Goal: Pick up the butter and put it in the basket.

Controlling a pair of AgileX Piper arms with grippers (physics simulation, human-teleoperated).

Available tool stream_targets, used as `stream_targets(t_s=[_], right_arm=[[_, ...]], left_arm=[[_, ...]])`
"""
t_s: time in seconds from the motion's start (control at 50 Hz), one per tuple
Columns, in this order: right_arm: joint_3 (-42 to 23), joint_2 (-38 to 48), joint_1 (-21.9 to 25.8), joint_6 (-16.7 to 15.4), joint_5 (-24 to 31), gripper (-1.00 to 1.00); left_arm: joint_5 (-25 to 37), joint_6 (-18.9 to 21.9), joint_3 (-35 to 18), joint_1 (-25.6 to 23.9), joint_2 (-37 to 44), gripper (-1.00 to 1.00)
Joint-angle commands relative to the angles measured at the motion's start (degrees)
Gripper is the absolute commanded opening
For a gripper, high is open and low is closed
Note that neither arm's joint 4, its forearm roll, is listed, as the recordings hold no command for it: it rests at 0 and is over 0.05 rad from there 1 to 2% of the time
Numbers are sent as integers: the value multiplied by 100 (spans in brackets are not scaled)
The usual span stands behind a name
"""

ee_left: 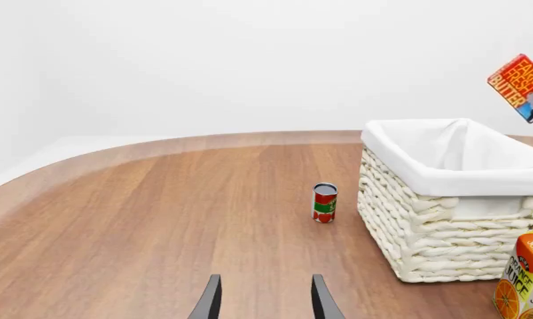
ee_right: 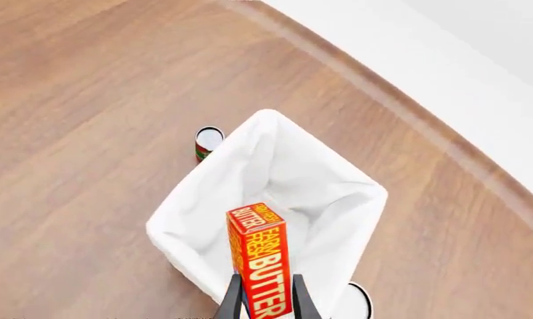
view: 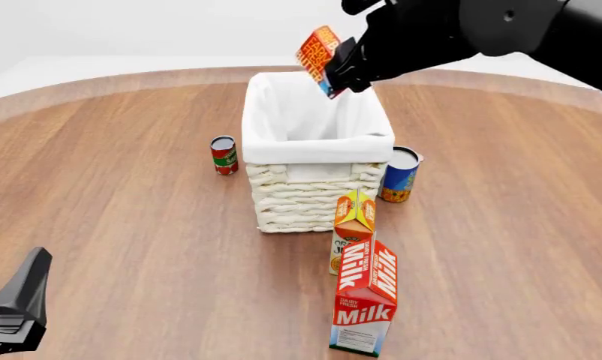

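Observation:
The butter (view: 318, 52), a small red-orange box with yellow and white lettering, hangs in the air above the far rim of the basket (view: 316, 191). My right gripper (view: 339, 69) is shut on the butter's lower end. In the right wrist view the butter (ee_right: 259, 256) stands between the fingers, directly over the basket's white cloth lining (ee_right: 271, 179). In the left wrist view the butter (ee_left: 518, 83) shows above the basket (ee_left: 448, 219). My left gripper (ee_left: 264, 304) is open and empty, low over the table, apart from everything.
A red-and-green can (view: 224, 154) stands left of the basket, a blue-and-yellow can (view: 400, 174) to its right. An orange juice carton (view: 352, 229) stands in front of the basket, a Milk carton (view: 365, 298) nearer still. The wooden table (view: 111, 210) has a curved far edge.

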Motion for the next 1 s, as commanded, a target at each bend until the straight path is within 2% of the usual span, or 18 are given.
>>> stream_targets(t_s=[0.02, 0.52, 1.0], right_arm=[[95, -18, 99, 52, -175, -100], [-206, 569, -102, 58, -439, -100], [-334, 861, -53, 101, -588, -100]], left_arm=[[0, 0, 0, 0, 0, 100], [0, 0, 0, 0, 0, 100], [0, 0, 0, 0, 0, 100]])
